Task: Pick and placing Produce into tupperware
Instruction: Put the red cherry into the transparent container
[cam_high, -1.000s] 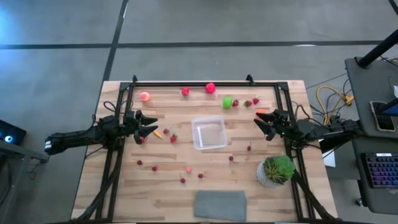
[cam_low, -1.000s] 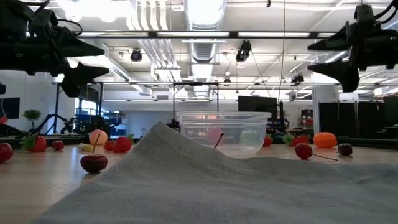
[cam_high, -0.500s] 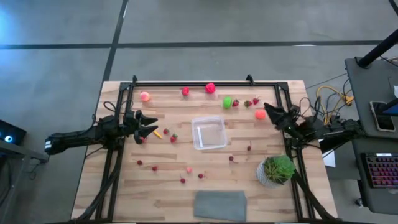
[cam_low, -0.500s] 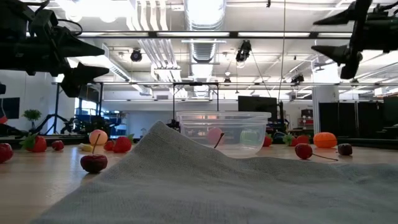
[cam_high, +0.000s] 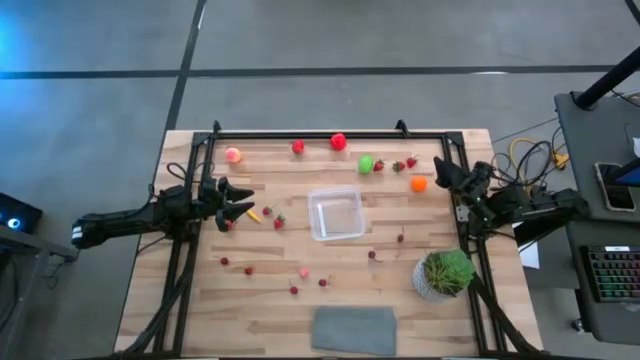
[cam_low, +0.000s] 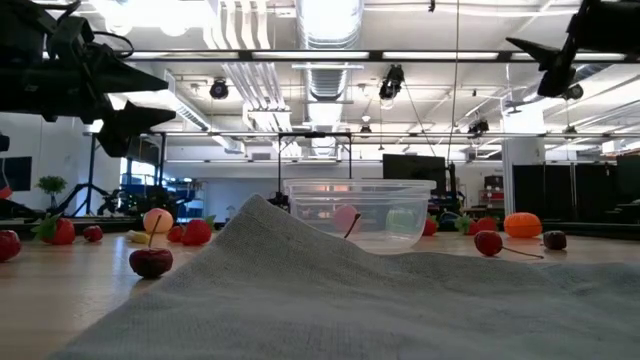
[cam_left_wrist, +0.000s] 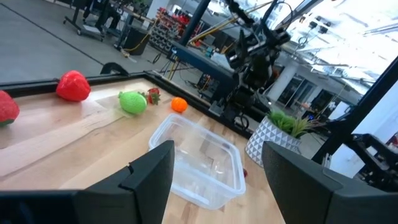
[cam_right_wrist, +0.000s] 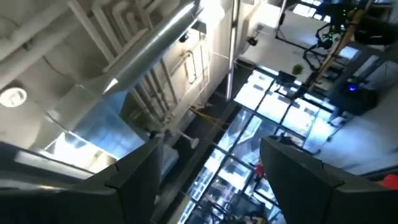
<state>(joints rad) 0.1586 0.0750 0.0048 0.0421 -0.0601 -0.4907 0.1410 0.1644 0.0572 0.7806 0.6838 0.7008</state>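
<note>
I judged the work barely begun: the tupperware (cam_high: 336, 214) sat empty at the middle of the table (cam_high: 200, 310), and every piece of produce I could see lay outside it. Along the far edge were a pink piece (cam_high: 233, 154), two red ones (cam_high: 298, 147) (cam_high: 339, 141), a green one (cam_high: 366, 163) and an orange one (cam_high: 418, 183); small dark berries (cam_high: 248, 269) were scattered on the near side, between the tub and the grey cloth (cam_high: 354, 329). So all of the picking and placing was left to do.

My left gripper (cam_high: 238, 201) hovered above the table's left side, well apart from the tub, fingers (cam_left_wrist: 149, 177) parted about midway and holding nothing. My right gripper (cam_high: 443, 172) hung high at the right side, just beside the orange piece in the overhead view but raised well clear of it and tipped upward toward the ceiling; its fingers (cam_right_wrist: 140, 177) also stood partly open and empty.

The tub stood upright with its open mouth facing up. It was close to square with rounded corners, so I could name no real long axis; its sides sat slightly skewed to the table's edges. The potted plant (cam_high: 445, 274) stood near my right arm, clear of the tub
</note>
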